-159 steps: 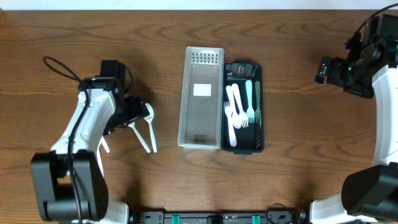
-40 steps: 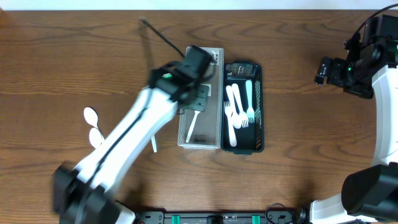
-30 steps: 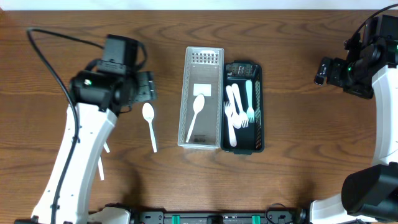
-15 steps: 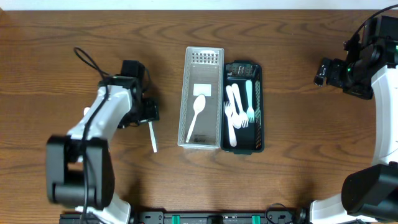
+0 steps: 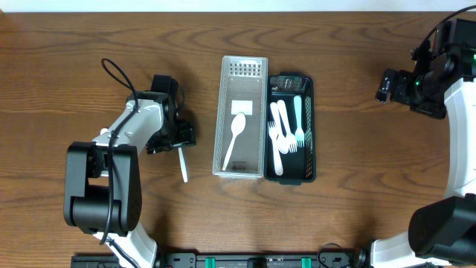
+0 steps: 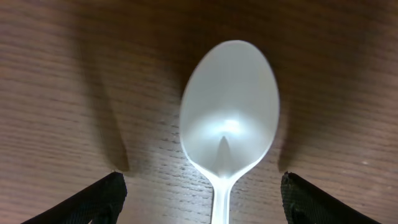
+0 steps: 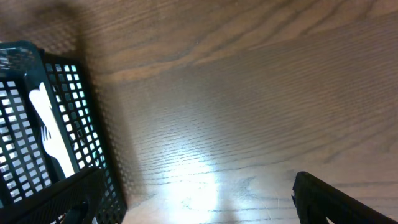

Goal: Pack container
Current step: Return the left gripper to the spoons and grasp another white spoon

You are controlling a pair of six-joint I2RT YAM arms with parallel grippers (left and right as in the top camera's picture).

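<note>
A white plastic spoon (image 6: 230, 118) lies on the wooden table, bowl up. In the overhead view only its handle (image 5: 183, 167) shows below my left gripper (image 5: 178, 141). My left gripper (image 6: 208, 211) is open, low over the table, with one finger on each side of the spoon's neck and not touching it. The clear container (image 5: 227, 82) holds one white spoon (image 5: 236, 138). My right gripper (image 5: 385, 83) is open and empty at the far right; in its wrist view (image 7: 199, 205) it hangs over bare table.
A black mesh basket (image 5: 311, 126) stands against the clear container's right side and holds several white forks and a teal one. Its corner shows in the right wrist view (image 7: 37, 124).
A white spoon now lies in the clear container; other spoons are left on the table. My left arm came back and settled low over one of those. The right arm has not moved.
</note>
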